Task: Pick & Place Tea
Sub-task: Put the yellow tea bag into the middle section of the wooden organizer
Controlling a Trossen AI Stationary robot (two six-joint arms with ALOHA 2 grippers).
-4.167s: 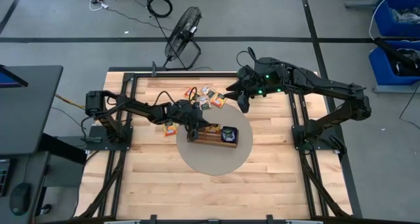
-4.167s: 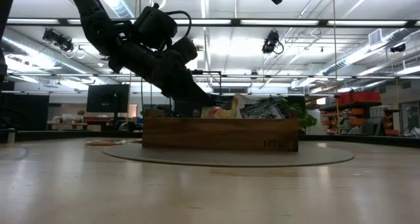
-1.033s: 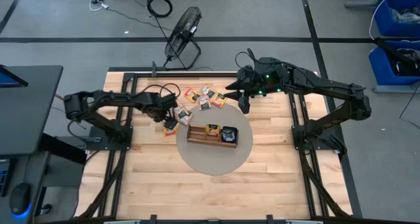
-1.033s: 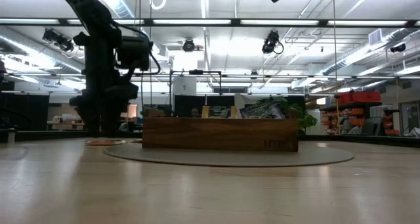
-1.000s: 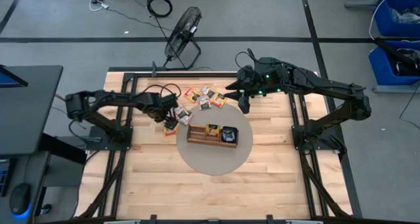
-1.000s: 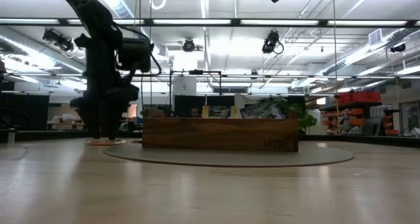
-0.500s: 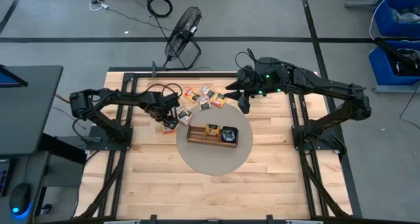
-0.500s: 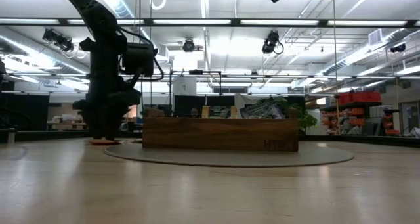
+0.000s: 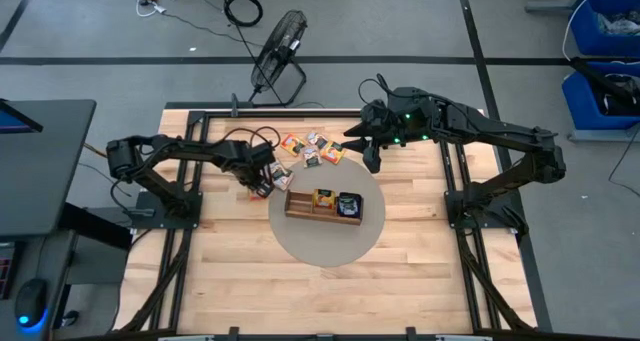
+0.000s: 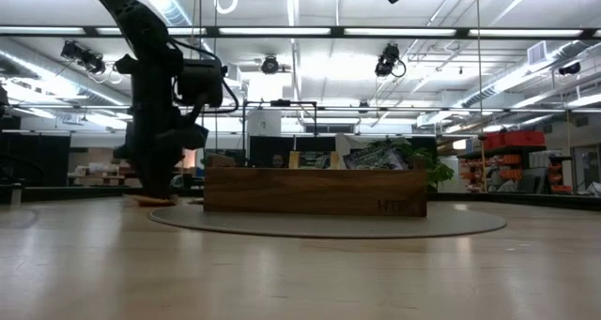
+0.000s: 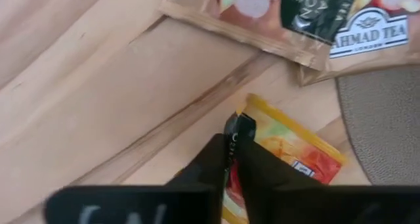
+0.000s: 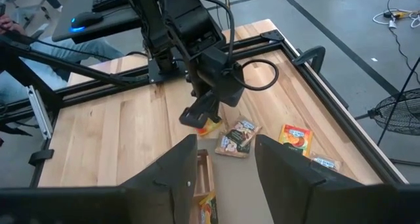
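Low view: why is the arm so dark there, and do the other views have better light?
Low view: bright ceiling lights behind it leave the left arm a black silhouette. High view: even light on the table, only soft shadows. Left wrist view: the orange packet between the left gripper fingers is evenly lit, no glare.
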